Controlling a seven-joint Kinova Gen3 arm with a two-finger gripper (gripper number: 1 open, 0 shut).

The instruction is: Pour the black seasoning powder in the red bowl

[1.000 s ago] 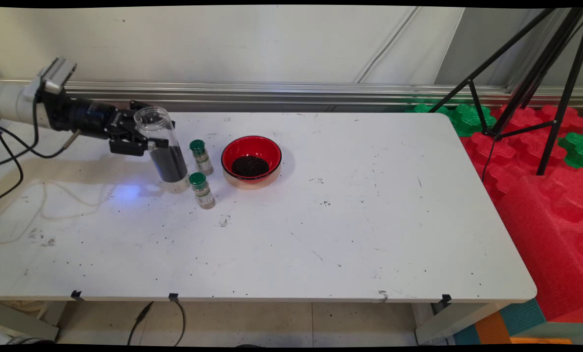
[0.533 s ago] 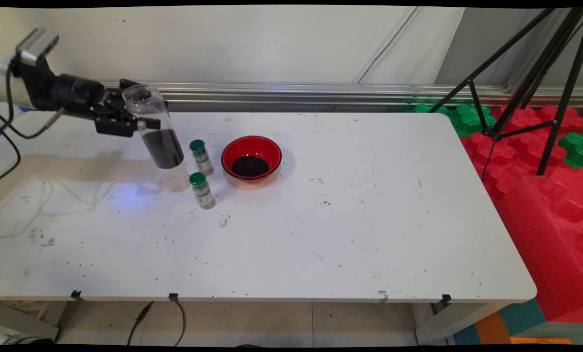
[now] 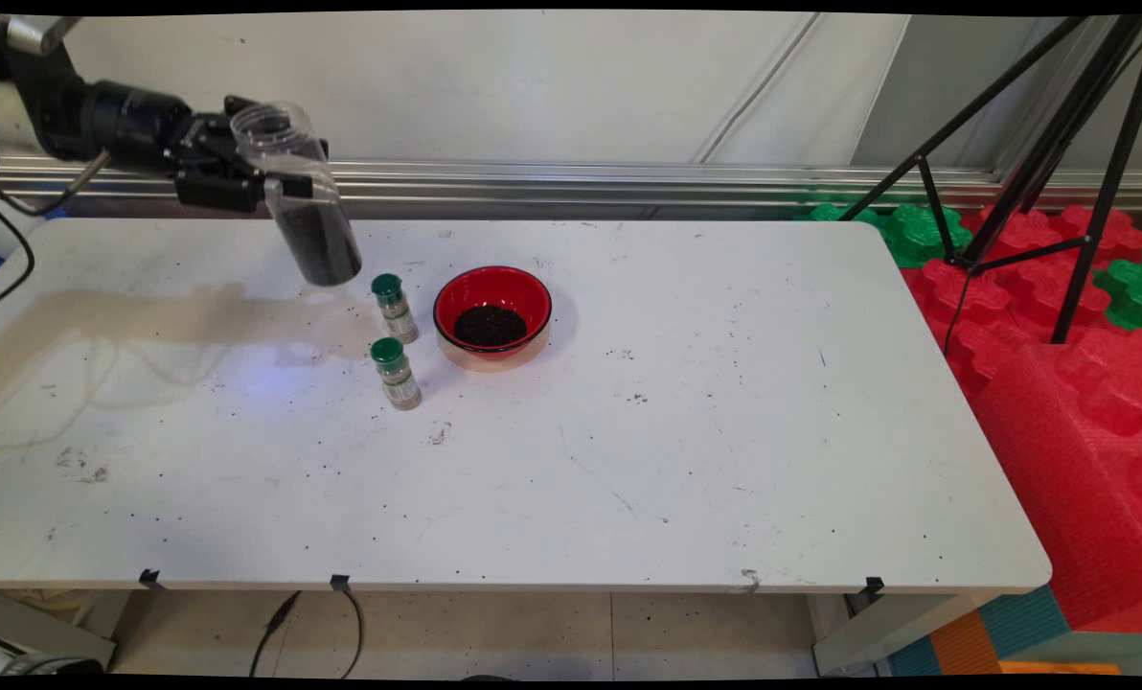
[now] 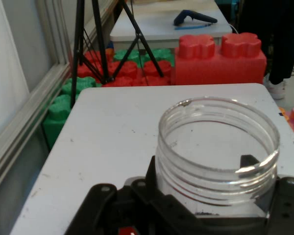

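Observation:
My gripper (image 3: 279,182) is shut on a clear open-mouthed jar (image 3: 303,203) that is part filled with dark grains. The jar hangs tilted in the air above the table's far left part, its bottom pointing down toward the right. In the hand view the jar's threaded open mouth (image 4: 218,142) fills the foreground between the black fingers (image 4: 159,193). Just right of the jar's bottom stand two small green-capped bottles (image 3: 394,309) (image 3: 396,373). A red bowl (image 3: 492,316) with dark grains in it sits right of the bottles.
The white table (image 3: 628,460) carries scattered dark specks. A black tripod (image 3: 1040,163) stands beyond the table's right end over red and green foam blocks (image 3: 1060,316). Black cables (image 3: 6,249) hang from the arm at the far left.
The gripper has lifted the jar off the table, up and slightly left, from beside the two bottles to well above them. Bottles and bowl have not moved.

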